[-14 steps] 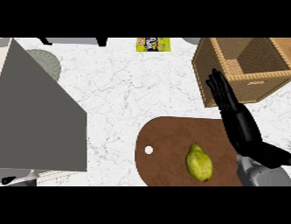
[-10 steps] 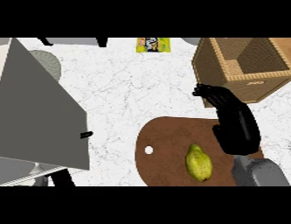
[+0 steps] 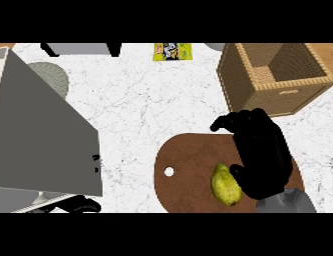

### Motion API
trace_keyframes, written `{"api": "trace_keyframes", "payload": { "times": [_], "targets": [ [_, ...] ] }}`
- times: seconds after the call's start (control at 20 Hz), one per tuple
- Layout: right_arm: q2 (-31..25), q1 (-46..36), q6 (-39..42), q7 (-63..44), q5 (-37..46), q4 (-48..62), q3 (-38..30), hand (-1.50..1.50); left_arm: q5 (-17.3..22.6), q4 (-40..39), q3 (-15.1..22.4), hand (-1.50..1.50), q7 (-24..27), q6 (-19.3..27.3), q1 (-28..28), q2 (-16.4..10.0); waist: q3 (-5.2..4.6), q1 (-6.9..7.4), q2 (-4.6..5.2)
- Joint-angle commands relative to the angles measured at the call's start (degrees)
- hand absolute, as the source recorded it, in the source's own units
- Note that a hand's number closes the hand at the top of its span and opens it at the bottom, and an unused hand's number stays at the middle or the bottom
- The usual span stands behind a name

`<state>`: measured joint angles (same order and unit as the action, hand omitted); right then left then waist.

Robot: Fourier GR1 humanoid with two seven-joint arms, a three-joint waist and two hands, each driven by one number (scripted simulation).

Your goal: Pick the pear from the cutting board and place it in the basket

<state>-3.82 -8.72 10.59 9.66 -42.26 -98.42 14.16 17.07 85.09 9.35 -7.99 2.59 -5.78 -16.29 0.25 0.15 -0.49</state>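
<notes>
The table [image 3: 161,100] is white stone with thin grey lines. At the far left a big grey and white shape [image 3: 29,135] covers much of it, and I cannot tell what it is. Under it, at the lower edge, a small dark part shows. It may be the left hand [image 3: 80,204], but I cannot tell if it is open or closed. At the far edge of the table lies a little yellow packet [image 3: 173,51].

Nearer the middle sits a brown cutting board [image 3: 187,165] with a small white hole on its left side. The pear [image 3: 226,185] lies on the board, yellow-green, with its long side pointing away from the robot.

Just to the right of the pear is the right hand [image 3: 261,160]. It is black and comes up from a grey forearm [image 3: 287,202] at the lower edge. It hangs palm down over the right part of the board. Its fingers [image 3: 235,120] are bent at the far end and hold nothing. The side of the hand is right beside the pear.

Past the hand, at the far right, stands the woven basket [image 3: 302,90].
</notes>
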Motion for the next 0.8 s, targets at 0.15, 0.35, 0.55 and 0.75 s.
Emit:
{"api": "trace_keyframes", "payload": {
  "times": [0.15,0.35,0.55,0.75],
  "targets": [
    [-16.68,0.75,-2.57,-10.17,7.87,-3.33,-5.55,-1.5,-2.7,-3.36,-1.93,0.0,-4.93,3.11,-3.66,-4.22,-0.35,-1.48,0.36],
    [-27.29,-1.93,-0.92,-12.45,13.38,1.06,-11.76,-1.5,-4.05,-1.58,0.0,0.0,-3.59,3.91,-6.38,-3.36,-0.27,-0.04,0.63],
    [-38.63,-2.75,10.61,-12.61,11.39,5.59,-17.24,-1.5,-4.3,-4.48,-0.7,0.0,-3.64,4.73,-3.6,-2.56,-0.22,-0.75,0.99],
    [-46.1,-3.65,23.43,-8.94,9.24,14.49,-21.19,-1.5,-4.62,-4.72,-0.03,0.0,-2.44,4.53,-3.37,-1.65,-0.15,0.01,1.11]
  ]
}}
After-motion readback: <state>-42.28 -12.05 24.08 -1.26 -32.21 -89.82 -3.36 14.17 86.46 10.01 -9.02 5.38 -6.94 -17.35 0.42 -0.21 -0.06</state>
